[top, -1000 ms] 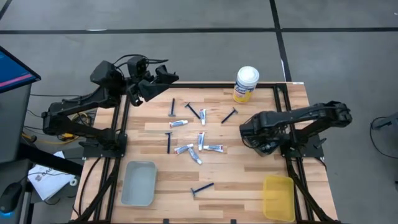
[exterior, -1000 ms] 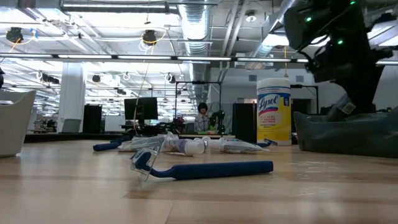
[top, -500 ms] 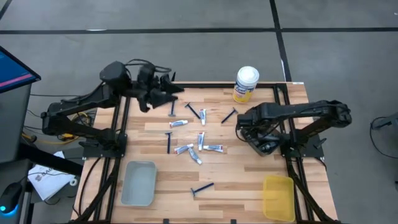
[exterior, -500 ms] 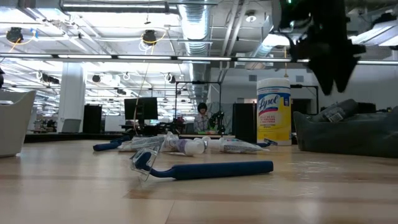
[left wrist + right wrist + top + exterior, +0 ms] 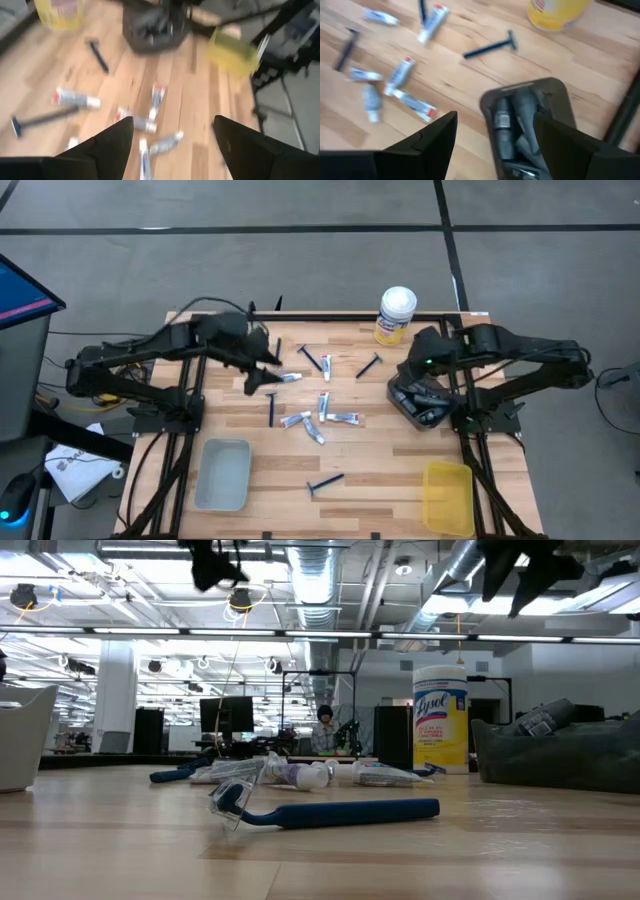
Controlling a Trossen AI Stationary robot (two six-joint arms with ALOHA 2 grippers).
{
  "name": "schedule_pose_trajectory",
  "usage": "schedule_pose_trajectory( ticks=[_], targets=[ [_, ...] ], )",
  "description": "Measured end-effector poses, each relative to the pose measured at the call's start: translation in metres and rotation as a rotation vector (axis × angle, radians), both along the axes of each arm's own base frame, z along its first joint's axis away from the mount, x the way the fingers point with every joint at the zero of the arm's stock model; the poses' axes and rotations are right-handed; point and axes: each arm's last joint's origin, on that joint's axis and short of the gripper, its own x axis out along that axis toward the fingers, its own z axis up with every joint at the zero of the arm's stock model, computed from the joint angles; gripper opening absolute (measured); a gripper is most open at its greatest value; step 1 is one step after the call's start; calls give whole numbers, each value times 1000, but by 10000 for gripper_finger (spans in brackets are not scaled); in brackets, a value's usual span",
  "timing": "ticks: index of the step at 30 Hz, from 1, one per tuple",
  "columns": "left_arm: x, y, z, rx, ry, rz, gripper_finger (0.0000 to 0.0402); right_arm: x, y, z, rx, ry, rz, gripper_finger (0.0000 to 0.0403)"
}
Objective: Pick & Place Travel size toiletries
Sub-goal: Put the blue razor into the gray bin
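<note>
Grey floor crossed by dark seams; beyond, a bright hall with ceiling ducts and strip lights.

We record dark-blue razors and white tubes with blue print and white caps. The table is pale striped wood. The trays: one light grey, one yellow, one dark. The canister is yellow, white-lidded.

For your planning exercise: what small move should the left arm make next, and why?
Probably lower the left gripper onto the tube beside it: its fingers are open and empty, hovering over the scattered toiletries, none yet in the grey tray.
</note>
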Motion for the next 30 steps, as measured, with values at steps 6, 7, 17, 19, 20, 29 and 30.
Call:
schedule_pose_trajectory(
  ticks=[6,7,17,19,20,29,30],
  targets=[
    [-10,-11,-67,16,185,40,273,-8,8,7,-56,-60,18,253],
    [-12,-12,-78,13,211,66,273,-9,8,7,-69,-60,18,253],
    [-22,-23,-143,80,317,276,273,-3,11,4,-104,-40,11,253],
    [-23,-24,-146,164,322,345,273,-1,12,3,-106,-36,11,253],
    [-24,-24,-146,197,320,373,273,-1,12,3,-106,-35,11,253],
    [-11,-40,-165,120,352,515,273,6,12,0,-105,-32,13,253],
    [-9,-44,-170,111,366,513,273,6,12,0,-105,-37,13,253]
  ],
)
